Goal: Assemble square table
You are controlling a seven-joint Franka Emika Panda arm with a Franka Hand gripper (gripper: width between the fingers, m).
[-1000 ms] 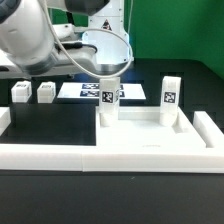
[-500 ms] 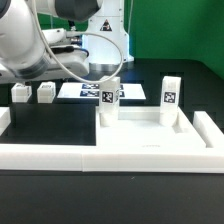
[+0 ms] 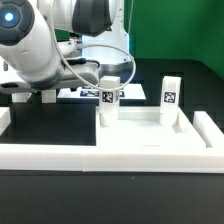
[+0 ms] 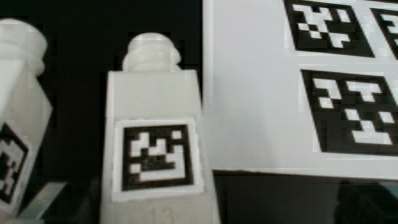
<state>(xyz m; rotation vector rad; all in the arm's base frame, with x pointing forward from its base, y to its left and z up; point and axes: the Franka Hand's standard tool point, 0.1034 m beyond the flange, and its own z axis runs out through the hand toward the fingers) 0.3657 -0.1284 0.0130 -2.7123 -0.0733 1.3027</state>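
The square table's white slab (image 3: 140,128) lies inside the border wall with two tagged legs standing on it, one (image 3: 109,98) at its left and one (image 3: 169,100) at its right. My arm is over the two loose legs on the exterior view's left, and my gripper (image 3: 36,93) is low over them, mostly hidden by the arm. The wrist view shows both loose legs lying on the black table: one (image 4: 157,130) runs between my jaws, the other (image 4: 18,110) lies beside it. No finger meets in the middle, so the jaws stand apart and hold nothing.
The long low white border wall (image 3: 110,152) runs along the front and up both sides. The marker board (image 3: 92,92) lies flat behind the slab and shows beside the loose leg in the wrist view (image 4: 302,80). A green backdrop stands at the rear.
My arm has moved down at the exterior view's left, and now covers the two loose legs. The slab and its standing legs have not moved.
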